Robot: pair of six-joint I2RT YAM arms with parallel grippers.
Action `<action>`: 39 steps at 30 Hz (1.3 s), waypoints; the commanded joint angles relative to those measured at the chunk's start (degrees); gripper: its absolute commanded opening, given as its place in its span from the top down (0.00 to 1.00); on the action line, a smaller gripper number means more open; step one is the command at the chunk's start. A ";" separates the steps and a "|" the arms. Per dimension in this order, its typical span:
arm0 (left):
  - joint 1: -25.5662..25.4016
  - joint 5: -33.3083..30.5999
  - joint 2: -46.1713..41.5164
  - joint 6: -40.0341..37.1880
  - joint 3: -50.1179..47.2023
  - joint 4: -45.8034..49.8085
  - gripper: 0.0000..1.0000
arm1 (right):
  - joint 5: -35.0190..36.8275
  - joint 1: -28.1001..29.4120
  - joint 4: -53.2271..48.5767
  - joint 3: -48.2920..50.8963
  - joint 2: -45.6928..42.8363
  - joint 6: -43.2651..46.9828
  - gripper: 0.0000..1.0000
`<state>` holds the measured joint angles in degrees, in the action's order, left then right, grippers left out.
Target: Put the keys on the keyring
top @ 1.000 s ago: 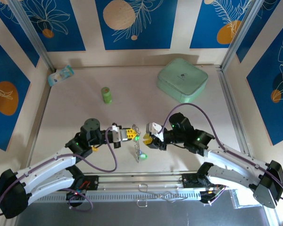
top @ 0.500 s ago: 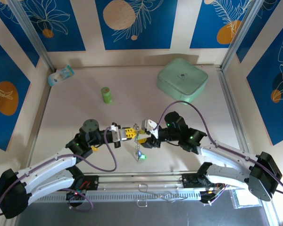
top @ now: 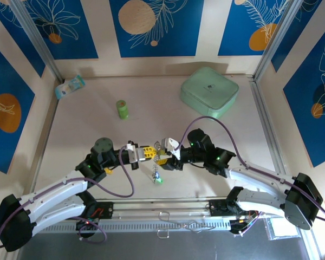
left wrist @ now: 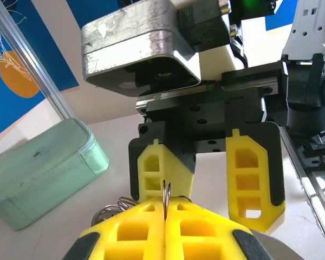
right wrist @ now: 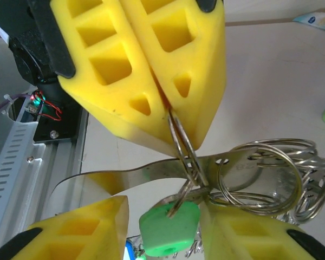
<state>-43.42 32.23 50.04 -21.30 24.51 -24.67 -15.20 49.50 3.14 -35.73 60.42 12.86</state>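
The keyring (left wrist: 166, 193) is a thin double silver wire, and my left gripper (left wrist: 166, 208) is shut on it. In the top view the left gripper (top: 146, 153) and right gripper (top: 164, 157) meet tip to tip above the table's near middle. A green‑headed key (right wrist: 170, 225) hangs on the keyring (right wrist: 183, 145) just below the left fingers (right wrist: 146, 65). It sits between the open fingers of my right gripper (right wrist: 161, 210). More silver rings (right wrist: 271, 173) and a metal tag bunch to the right. Other keys (top: 157, 176) dangle on a chain below.
A mint‑green box (top: 209, 91) sits at the back right, a small green bottle (top: 122, 109) at the back left and a packet (top: 70, 86) in the far left corner. The metal rail (top: 168, 208) with wire hooks runs along the near edge.
My right gripper has moved left up to the left gripper and its jaws have opened around the green key. The hanging keys swung slightly left. The left gripper stayed shut on the keyring.
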 commanded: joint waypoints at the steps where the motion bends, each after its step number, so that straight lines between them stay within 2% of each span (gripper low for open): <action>1: -0.33 -1.25 -1.48 -0.15 -0.34 -3.77 1.00 | 0.56 0.34 -1.38 1.14 -1.70 0.36 0.66; 10: -0.29 -1.98 -1.79 -0.45 -0.53 -3.59 1.00 | 2.19 0.34 -1.76 -0.22 -0.75 2.14 0.87; 20: -0.22 -2.25 -1.96 -0.75 -0.61 -3.06 1.00 | 4.21 0.34 -2.37 -1.18 -1.03 3.34 1.00; 25: -0.31 -2.25 -1.89 -0.96 -0.47 -2.67 1.00 | 7.90 0.40 -4.17 -2.00 -3.29 4.69 1.00; 39: -0.27 -1.64 -0.86 -0.87 -0.08 -2.04 1.00 | 12.43 0.53 -7.76 -4.57 -7.94 9.40 1.00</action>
<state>-43.64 29.95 49.56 -21.45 23.83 -26.17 -5.54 50.04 -3.68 -38.04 54.22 20.67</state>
